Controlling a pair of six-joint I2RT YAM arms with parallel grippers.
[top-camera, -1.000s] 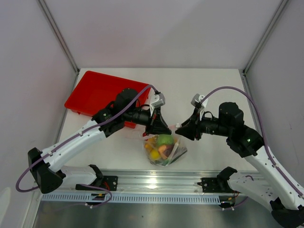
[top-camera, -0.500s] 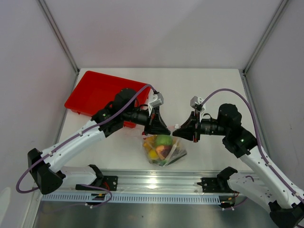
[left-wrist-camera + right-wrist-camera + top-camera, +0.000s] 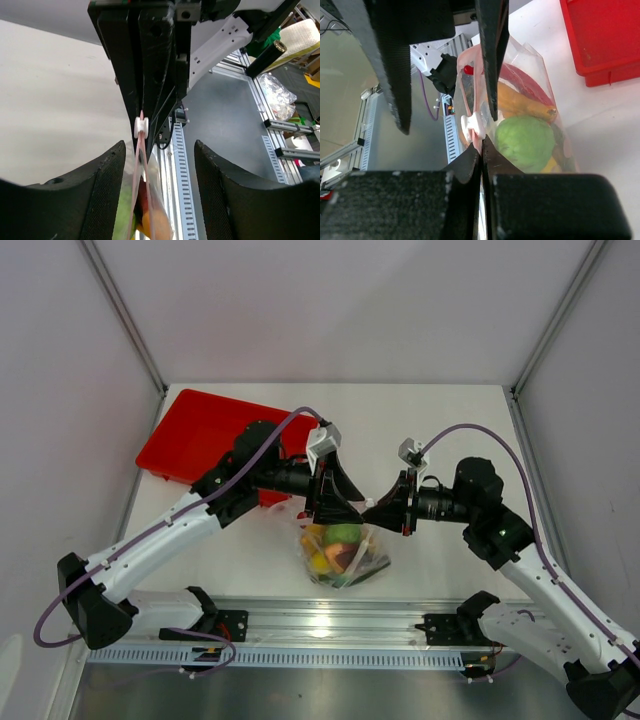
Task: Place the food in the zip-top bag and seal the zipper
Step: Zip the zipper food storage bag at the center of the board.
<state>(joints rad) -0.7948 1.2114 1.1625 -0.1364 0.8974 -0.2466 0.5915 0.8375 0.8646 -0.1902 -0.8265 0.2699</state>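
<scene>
Right claw [image 3: 481, 150] is pinched shut on the zipper [image 3: 138, 165], left claw [image 3: 159, 150] hangs open around it. I'd clamp left and pull along, strip taut.

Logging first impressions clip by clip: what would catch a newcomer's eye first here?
The clear zip-top bag, filled with colourful toy food, is at the near edge of the table, between the two arms. The right gripper is shut on its pink zipper beside the white slider, while the left gripper stands open around the same strip. A red tray lies at the far left.
</scene>
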